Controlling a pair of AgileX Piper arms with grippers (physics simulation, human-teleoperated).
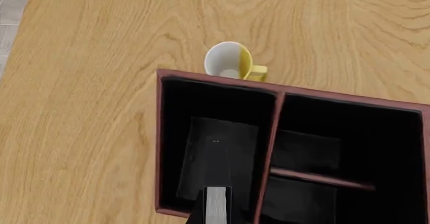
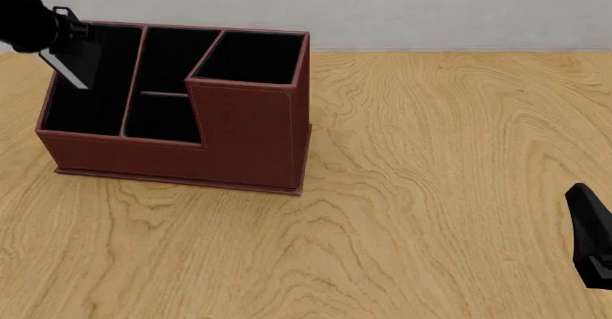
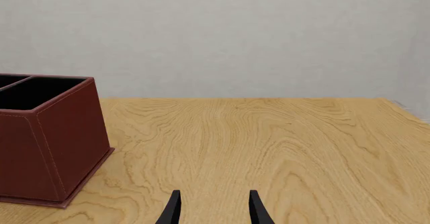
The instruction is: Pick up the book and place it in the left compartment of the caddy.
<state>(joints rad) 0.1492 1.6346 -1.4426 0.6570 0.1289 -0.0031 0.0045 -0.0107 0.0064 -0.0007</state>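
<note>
The left gripper (image 2: 59, 26) is clamped on the book (image 2: 69, 72), holding it tilted over the left compartment (image 2: 86, 82) of the caddy (image 2: 239, 147) — the book's grey page edges (image 1: 217, 204) show above the slot's black floor. A white-and-yellow mug (image 1: 232, 61) stands just behind the caddy on the wooden table (image 2: 431, 190). The right gripper (image 3: 213, 209) sits low, well apart from the caddy — fingers spread, holding nothing.

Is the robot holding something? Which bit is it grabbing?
The left gripper holds the book by its upper end, above the caddy's left compartment. The right gripper holds nothing.
</note>
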